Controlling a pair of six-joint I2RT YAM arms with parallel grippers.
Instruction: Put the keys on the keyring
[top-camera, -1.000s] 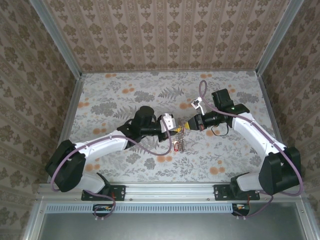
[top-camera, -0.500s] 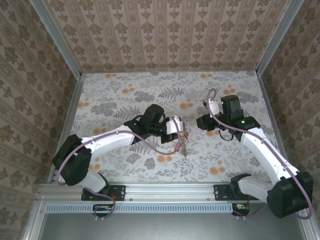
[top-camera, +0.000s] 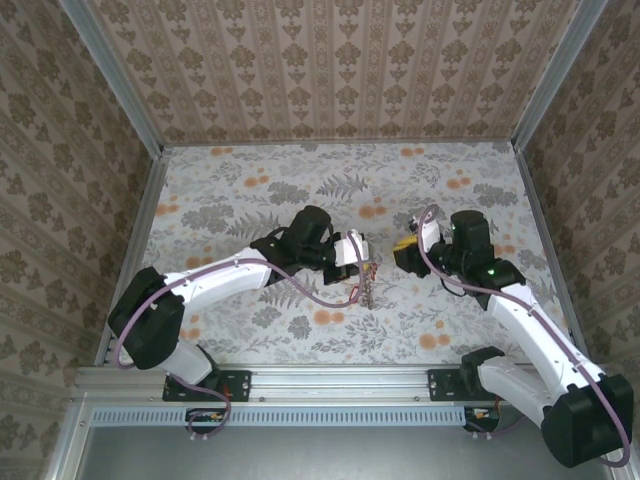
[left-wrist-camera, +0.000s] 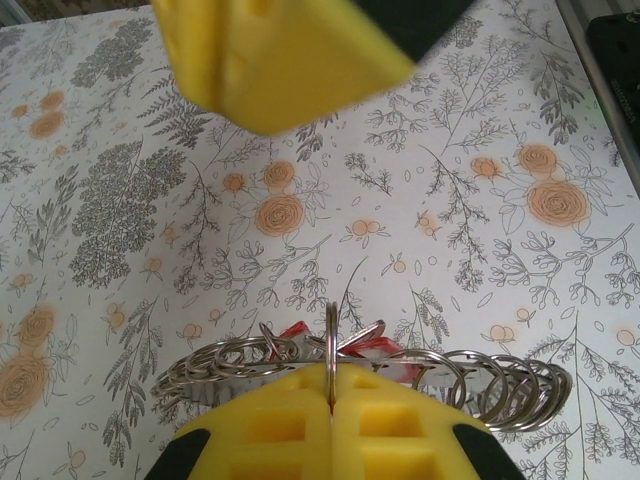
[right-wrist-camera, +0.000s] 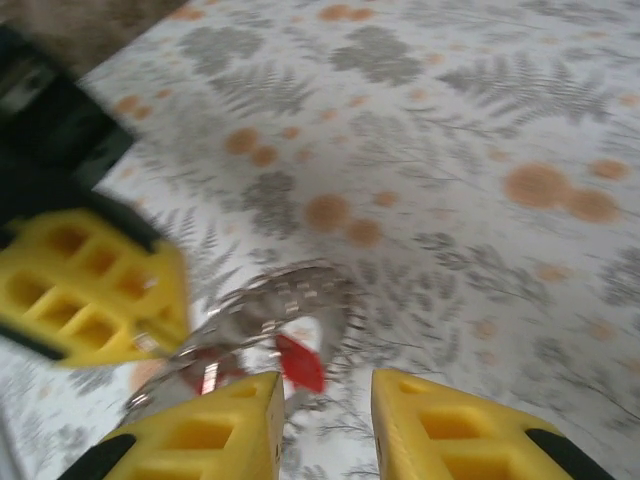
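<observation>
I can read no writing, brand, number or sign on any of my feeds. The red tags on the keys (left-wrist-camera: 375, 348) are too hidden and blurred for me to make out print.

- The table (top-camera: 230, 190) has a pale top printed all over with grey ferns and leaves and with orange blossoms (the same print shows in both wrist views).
- A metal rail (top-camera: 340, 378) runs along its near edge, carrying the two arm bases (top-camera: 215, 385).
- The keyring (top-camera: 368, 287) hangs over the middle; whether it touches the top cannot be told.
</observation>
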